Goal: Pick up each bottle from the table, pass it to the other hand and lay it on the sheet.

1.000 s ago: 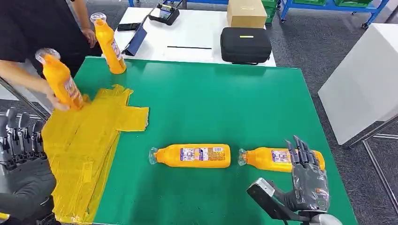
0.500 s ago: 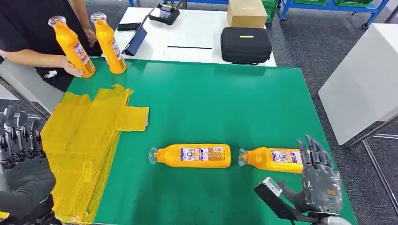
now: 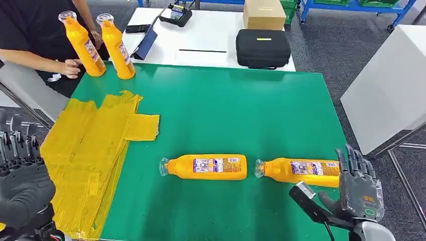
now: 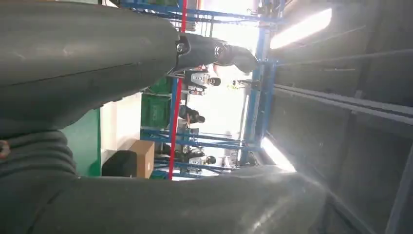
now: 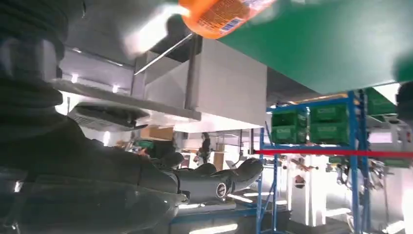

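2 orange bottles lie on the green counter [image 3: 226,115]; the right bottle [image 3: 301,170] is just beside the right hand [image 3: 357,188], whose fingers are spread and hold nothing. It looks rigid, smooth, probably slippery; the labelled middle seems best to grasp.

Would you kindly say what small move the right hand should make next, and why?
Probably reach forward and close on the nearer lying orange plastic bottle: the right hand hovers open at its base end, holding nothing, and the crumpled yellow sheet has no bottle on it.

black case [image 3: 263,47], cardboard box [image 3: 263,13] on white table [image 3: 211,37]; person's hand [image 3: 71,68].
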Robot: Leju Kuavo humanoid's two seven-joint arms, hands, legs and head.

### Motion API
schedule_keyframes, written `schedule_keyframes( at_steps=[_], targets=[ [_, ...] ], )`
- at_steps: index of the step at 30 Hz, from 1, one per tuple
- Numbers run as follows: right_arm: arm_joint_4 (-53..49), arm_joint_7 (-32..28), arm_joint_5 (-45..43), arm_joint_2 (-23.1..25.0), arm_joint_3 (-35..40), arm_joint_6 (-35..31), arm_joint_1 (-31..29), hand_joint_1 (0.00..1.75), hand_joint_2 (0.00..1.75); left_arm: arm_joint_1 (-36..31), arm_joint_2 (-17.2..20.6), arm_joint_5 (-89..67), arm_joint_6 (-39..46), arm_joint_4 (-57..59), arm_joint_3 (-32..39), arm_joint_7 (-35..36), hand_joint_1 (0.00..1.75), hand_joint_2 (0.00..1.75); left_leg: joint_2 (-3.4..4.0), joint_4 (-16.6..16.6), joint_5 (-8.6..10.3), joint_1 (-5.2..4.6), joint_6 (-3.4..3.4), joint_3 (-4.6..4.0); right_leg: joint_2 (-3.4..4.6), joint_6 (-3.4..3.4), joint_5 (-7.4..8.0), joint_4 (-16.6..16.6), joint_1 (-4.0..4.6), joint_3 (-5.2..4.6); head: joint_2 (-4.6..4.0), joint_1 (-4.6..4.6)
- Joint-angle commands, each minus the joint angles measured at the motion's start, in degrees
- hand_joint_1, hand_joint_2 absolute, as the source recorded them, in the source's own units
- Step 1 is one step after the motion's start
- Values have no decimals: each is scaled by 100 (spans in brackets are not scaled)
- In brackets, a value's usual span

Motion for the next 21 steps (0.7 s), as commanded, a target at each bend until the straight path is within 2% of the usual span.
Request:
schedule_keyframes(
  at_steps=[1, 15, 21],
  targets=[
    [812, 100, 65, -43, 166, 74, -519, 0, 175, -155, -208, -5, -71, 154, 318, 67, 0, 0, 25, -9, -6, 5, -14, 27, 11, -13, 2, -13, 7, 23, 0, 0],
    [920, 164, 60, -132, 397, 117, -548, 0, 175, -243, -182, -43, -137, 277, 316, 84, 0, 0, 12, -6, -3, 3, -9, 14, 5, -8, 1, -8, 4, 14, 0, 0],
    [1036, 329, 70, -293, 591, 342, -513, 0, 175, -407, -148, -81, -196, 393, 278, 129, 0, 0, 6, -8, 0, 2, -9, 13, -1, -8, 2, -8, 3, 14, 0, 0]
  ],
)
